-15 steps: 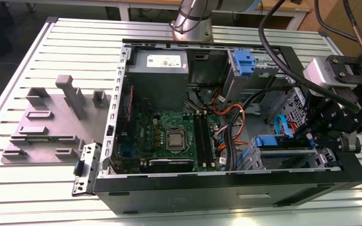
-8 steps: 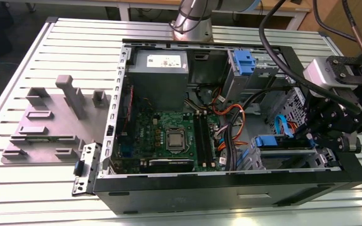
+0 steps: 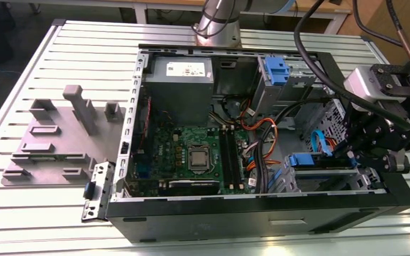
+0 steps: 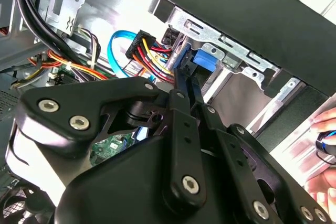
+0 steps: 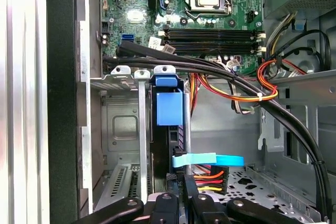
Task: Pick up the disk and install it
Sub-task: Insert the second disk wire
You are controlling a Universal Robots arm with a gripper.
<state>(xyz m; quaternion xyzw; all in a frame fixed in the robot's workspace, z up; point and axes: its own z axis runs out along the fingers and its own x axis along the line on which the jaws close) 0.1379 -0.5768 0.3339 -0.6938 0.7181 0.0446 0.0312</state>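
One black gripper point(image 4: 184, 85) fills the foreground of the second wrist view, its fingers point(image 5: 190, 190) close together inside the one open computer case point(image 3: 262, 213). The disk point(image 5: 169, 107) sits edge-up in the drive cage. The case lies on a slatted metal tabletop point(image 3: 41, 213).

An open computer case point(image 3: 262, 213) (motherboard point(image 3: 190, 154) exposed) lies beside a grey fixture point(image 3: 55, 138).

one open computer case point(image 3: 262, 213) is counted, holding one motherboard point(image 3: 190, 154) with one cpu point(image 3: 198, 158). one grey power supply box point(image 3: 180, 80) is seen. two blue plastic tabs point(image 3: 275, 69) point(image 3: 306, 160) are counted. one grey fixture plate point(image 3: 55, 144) is seen beside the case.
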